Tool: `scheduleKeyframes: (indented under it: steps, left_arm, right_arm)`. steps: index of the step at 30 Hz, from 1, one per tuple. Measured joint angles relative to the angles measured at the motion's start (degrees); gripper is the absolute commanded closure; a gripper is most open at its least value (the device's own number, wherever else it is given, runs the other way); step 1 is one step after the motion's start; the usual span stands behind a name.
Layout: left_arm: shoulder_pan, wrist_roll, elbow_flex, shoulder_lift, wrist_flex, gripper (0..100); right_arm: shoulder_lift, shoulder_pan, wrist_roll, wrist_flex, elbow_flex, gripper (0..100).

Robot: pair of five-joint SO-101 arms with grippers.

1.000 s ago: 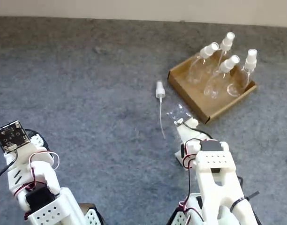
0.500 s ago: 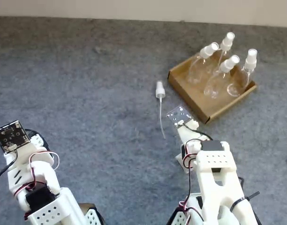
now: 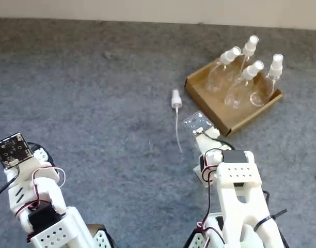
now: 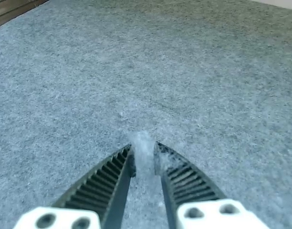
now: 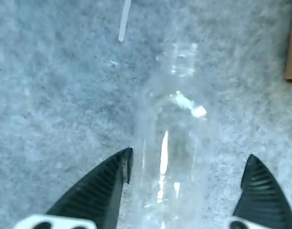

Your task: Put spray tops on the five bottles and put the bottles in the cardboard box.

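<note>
Grey felt-like cloth (image 3: pixel 96 77) covers the table, seen from above. At the far right sits a shallow cardboard box (image 3: pixel 204 106) holding four clear bottles (image 3: pixel 239 85), each fitted with a white spray top and leaning across the box. Just beside the box, on the cloth, lies a loose white spray top (image 3: pixel 176 98), its thin tube (image 3: pixel 177 129) trailing toward the arms. The right arm (image 3: pixel 238 191) stands at the near right, close to the box. Its wrist camera shows the right gripper (image 5: pixel 190 157) with its jaws spread wide on either side of the fifth bottle (image 5: pixel 172 157). That bottle is clear and uncapped, and lies flat on the cloth between the fingers with its open neck pointing away. The left arm (image 3: pixel 39 196) is at the near left, well apart from the box. The left gripper (image 4: pixel 144 150) is held over bare cloth, its jaws almost closed with only a thin slit between the tips and nothing held.
</note>
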Motion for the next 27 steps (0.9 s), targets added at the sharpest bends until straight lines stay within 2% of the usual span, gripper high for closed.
scheduleKeyframes:
  steps: [7, 14, 21, 27]
  left_arm:
    - [0.0, 0.0, 0.0, 0.0, 0.0, 98]
    - [0.0, 0.0, 0.0, 0.0, 0.0, 98]
    - [0.0, 0.0, 0.0, 0.0, 0.0, 98]
    - [0.0, 0.0, 0.0, 0.0, 0.0, 98]
  right_arm:
    - [0.9, -3.1, -0.2, 0.0, -1.9, 67.9]
    - [13.5, -3.3, -0.4, -0.2, -9.1, 67.9]
    - [19.3, -3.3, -0.4, -7.1, -10.2, 70.8]
    - [19.4, -3.3, -0.4, -8.2, -10.2, 73.5]
